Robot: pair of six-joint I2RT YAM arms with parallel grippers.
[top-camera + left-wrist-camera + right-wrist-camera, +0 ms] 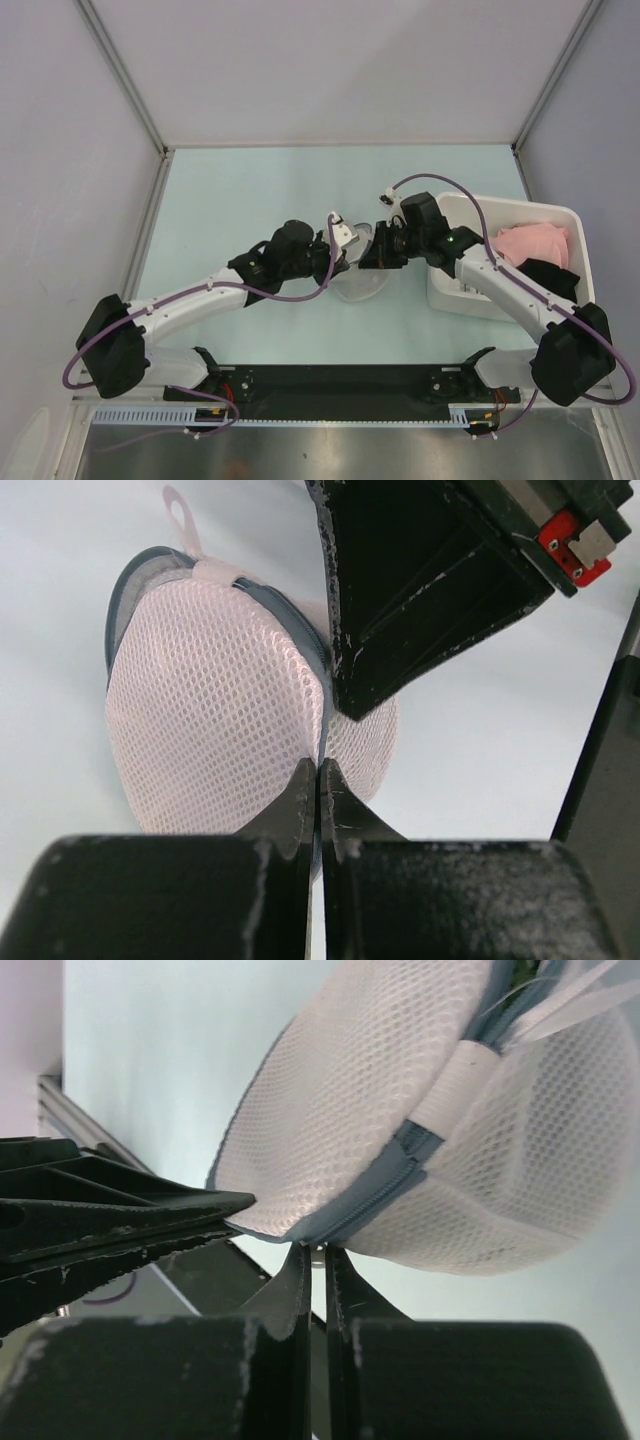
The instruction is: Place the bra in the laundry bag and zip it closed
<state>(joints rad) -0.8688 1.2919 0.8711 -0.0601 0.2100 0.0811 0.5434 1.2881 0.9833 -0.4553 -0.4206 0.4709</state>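
Sitting between the two arms at mid-table, the laundry bag is held by its grey zip rim. The left gripper is seen pressed fully closed on that rim. The right gripper is likewise clamped on the rim at the bag's edge. Just beside the bag, a white bin is loaded with a pink garment and a black garment.

This is a robotics lab test cell: plain pale panels on aluminium posts wall in a pale-green counter. Two white robot arms, the left arm and the right arm, stand bolted to a black base plate at its near edge, with purple cables looping along them.
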